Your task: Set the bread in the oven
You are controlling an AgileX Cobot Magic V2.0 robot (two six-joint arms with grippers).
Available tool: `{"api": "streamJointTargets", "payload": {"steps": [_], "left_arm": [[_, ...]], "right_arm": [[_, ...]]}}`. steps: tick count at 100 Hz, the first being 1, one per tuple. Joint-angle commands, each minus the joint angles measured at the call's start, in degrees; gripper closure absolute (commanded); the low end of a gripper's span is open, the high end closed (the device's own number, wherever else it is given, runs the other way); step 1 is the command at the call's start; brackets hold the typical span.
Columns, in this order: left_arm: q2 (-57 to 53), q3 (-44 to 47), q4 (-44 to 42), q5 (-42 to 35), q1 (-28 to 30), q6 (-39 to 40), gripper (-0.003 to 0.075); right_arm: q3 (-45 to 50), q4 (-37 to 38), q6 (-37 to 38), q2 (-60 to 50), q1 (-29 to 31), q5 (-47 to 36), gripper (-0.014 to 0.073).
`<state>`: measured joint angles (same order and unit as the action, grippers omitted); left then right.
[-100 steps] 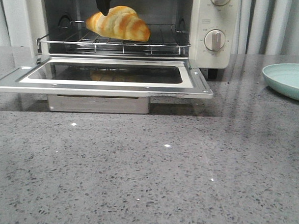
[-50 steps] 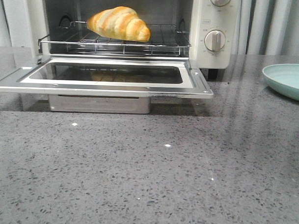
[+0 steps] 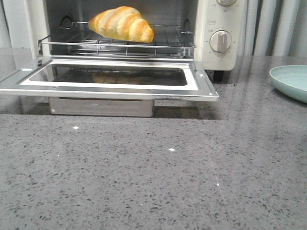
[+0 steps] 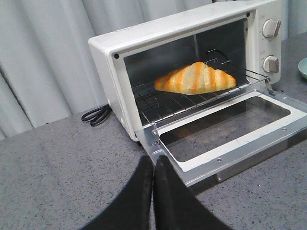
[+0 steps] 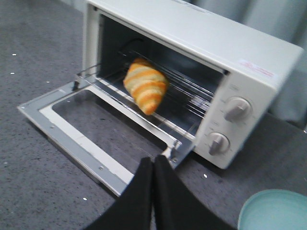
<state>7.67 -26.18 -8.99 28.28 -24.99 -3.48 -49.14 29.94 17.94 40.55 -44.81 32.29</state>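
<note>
The bread point(image 3: 122, 24), a golden-orange roll with cream stripes, lies on the wire rack point(image 3: 115, 43) inside the cream-white oven point(image 3: 221, 52). The oven's glass door point(image 3: 107, 79) hangs open and flat. The bread also shows in the left wrist view point(image 4: 195, 78) and the right wrist view point(image 5: 145, 86). My left gripper point(image 4: 153, 160) is shut and empty, above the counter by the door's left corner. My right gripper point(image 5: 153, 160) is shut and empty, above the door's right corner. Neither gripper shows in the front view.
A pale green plate point(image 3: 296, 82) sits on the grey speckled counter to the right of the oven, also in the right wrist view point(image 5: 276, 211). A black cable point(image 4: 96, 115) lies left of the oven. Grey curtains hang behind.
Earlier a dark gripper was over the bread inside the oven; it has withdrawn out of the front view. The bread stays on the rack.
</note>
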Motion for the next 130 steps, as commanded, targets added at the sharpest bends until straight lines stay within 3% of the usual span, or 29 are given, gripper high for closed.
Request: {"api": "streamJointTargets", "payload": {"steps": [1, 24, 42, 113, 130], "left_arm": [[0.6, 0.7, -0.3, -9.1, 0.0, 0.8, 0.0742], [0.6, 1.7, 0.0, -10.5, 0.0, 0.8, 0.0741], [0.6, 1.7, 0.0, -10.5, 0.0, 0.8, 0.0741], [0.6, 2.9, -0.5, -11.0, 0.0, 0.8, 0.0741], [-0.4, 5.3, -5.3, -12.9, 0.2, 0.5, 0.0741]], "right_arm": [[3.0, 3.6, 3.1, -5.7, 3.5, -5.9, 0.0641], [9.4, 10.8, 3.1, -17.8, 8.3, -11.0, 0.0641], [10.6, 9.4, 3.3, -22.6, 8.3, -10.5, 0.0641], [10.6, 9.4, 3.3, -22.9, 8.3, -10.4, 0.0641], [10.6, 9.4, 3.3, -22.9, 8.3, -10.4, 0.0641]]}}
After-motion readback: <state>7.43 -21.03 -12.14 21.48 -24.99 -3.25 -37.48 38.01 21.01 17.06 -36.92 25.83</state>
